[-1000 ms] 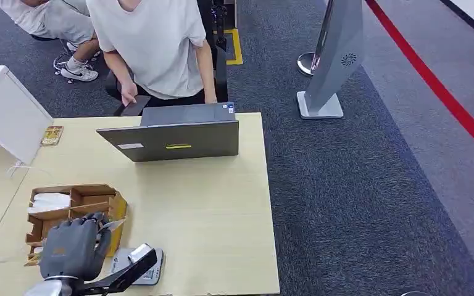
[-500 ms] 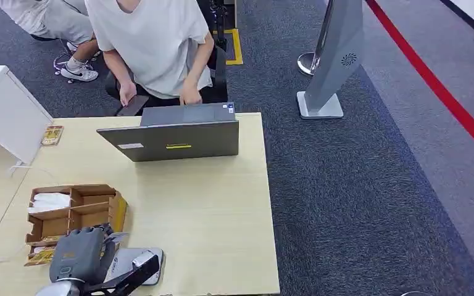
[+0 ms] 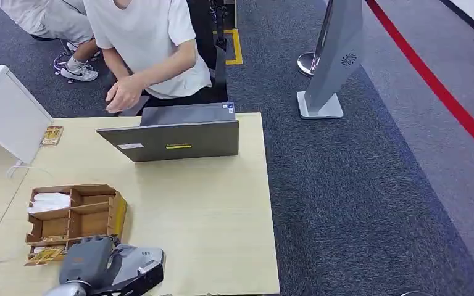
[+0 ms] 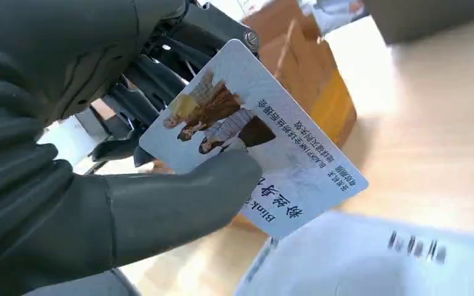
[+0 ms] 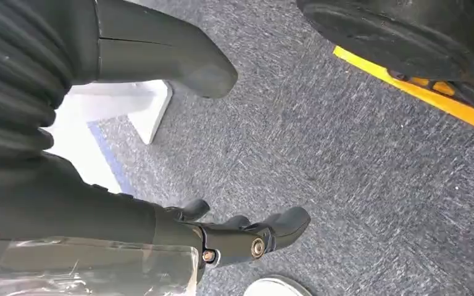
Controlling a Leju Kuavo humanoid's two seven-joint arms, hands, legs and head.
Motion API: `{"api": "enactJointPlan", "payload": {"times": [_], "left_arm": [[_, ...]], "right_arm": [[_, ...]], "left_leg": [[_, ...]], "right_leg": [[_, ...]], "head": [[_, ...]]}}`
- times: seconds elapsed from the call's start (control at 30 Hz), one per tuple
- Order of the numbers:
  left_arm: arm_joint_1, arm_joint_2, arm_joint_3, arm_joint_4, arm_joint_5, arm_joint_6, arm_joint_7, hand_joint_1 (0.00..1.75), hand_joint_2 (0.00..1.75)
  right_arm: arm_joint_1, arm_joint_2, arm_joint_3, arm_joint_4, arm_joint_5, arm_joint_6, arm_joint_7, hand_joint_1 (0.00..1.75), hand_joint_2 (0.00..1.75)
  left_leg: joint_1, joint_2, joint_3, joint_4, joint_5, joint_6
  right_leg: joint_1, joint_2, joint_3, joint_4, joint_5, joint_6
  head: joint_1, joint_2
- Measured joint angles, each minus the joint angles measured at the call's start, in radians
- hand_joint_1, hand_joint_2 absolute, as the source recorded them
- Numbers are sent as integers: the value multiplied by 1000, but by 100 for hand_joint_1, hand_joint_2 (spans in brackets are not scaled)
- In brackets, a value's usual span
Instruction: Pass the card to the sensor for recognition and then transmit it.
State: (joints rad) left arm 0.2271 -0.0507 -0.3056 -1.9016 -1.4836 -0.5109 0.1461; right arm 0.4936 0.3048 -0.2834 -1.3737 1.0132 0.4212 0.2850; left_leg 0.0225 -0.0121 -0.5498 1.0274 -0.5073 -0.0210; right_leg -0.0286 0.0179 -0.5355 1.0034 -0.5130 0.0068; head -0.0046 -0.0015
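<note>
My left hand (image 3: 88, 264) is at the table's near left corner and pinches a white card (image 4: 253, 145) printed with a group picture and blue writing. In the left wrist view the thumb presses on the card's face and the dark fingers (image 4: 154, 80) back it. The card hangs tilted just over the white sensor pad (image 4: 376, 262). The sensor (image 3: 142, 257) lies flat by the front edge, partly under my hand. My right hand (image 5: 99, 209) hangs over grey carpet, fingers apart, holding nothing.
A cardboard divider box (image 3: 74, 209) with cards stands just beyond my left hand. A grey laptop (image 3: 176, 139) sits at the far edge of the table (image 3: 210, 209). A person (image 3: 148, 43) behind it holds a hand (image 3: 123, 94) out. A white box (image 3: 3, 111) stands at the far left.
My left hand has moved from the cardboard box toward the near edge and lower, bringing the card over the sensor. The person's hand has left the laptop and swung out to the left.
</note>
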Motion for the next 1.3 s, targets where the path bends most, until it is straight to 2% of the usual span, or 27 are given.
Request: {"api": "enactJointPlan", "payload": {"times": [0.27,0.53,0.6,0.63,0.77,0.83,0.9,1.0,1.07,1.3], "left_arm": [[7,5,-1,14,89,-87,10,175,175],[11,33,-5,14,161,-97,30,175,175],[11,43,-13,14,151,-34,33,175,175],[11,45,-16,13,133,24,28,175,175],[-26,52,-26,-51,37,350,-70,175,175],[-56,46,-26,-115,-19,467,-122,175,175],[-99,38,-23,-180,-47,494,-150,175,175],[-182,41,-12,-240,-50,485,-137,175,175],[-227,47,-6,-251,-50,483,-127,175,175],[-280,61,9,-259,-51,492,-127,175,175]], "right_arm": [[0,0,0,-14,16,30,-14,0,175],[3,0,0,-40,13,45,-15,0,175],[7,0,0,-43,-4,35,-9,0,175],[13,0,2,-47,-22,23,-1,0,175],[82,0,60,-101,-118,-40,62,0,175],[116,0,104,-130,-133,-48,71,0,175],[138,0,134,-148,-125,-47,71,0,175],[147,0,153,-159,-103,-31,53,0,175],[148,0,158,-161,-94,-25,44,0,175],[153,0,162,-164,-92,-23,36,0,175]], "left_leg": [[0,0,0,0,0,0],[0,0,1,0,0,0],[0,0,1,0,0,0],[0,0,1,0,1,0],[0,-2,-1,0,1,1],[0,-2,-1,0,1,1],[0,-2,-1,0,1,1],[0,-2,-1,0,2,1],[0,-2,0,0,2,1],[0,-2,0,0,3,2]], "right_leg": [[0,0,0,0,0,0],[0,0,1,0,0,0],[0,0,0,0,0,0],[0,0,0,0,0,0],[0,-2,0,0,0,0],[0,-2,0,0,0,0],[0,-2,0,0,0,0],[0,-2,0,0,0,0],[0,-2,1,0,1,0],[0,-2,1,0,1,0]], "head": [[0,0],[0,0],[0,0],[0,0],[0,0],[0,0],[0,0],[0,0],[0,0],[0,0]]}}
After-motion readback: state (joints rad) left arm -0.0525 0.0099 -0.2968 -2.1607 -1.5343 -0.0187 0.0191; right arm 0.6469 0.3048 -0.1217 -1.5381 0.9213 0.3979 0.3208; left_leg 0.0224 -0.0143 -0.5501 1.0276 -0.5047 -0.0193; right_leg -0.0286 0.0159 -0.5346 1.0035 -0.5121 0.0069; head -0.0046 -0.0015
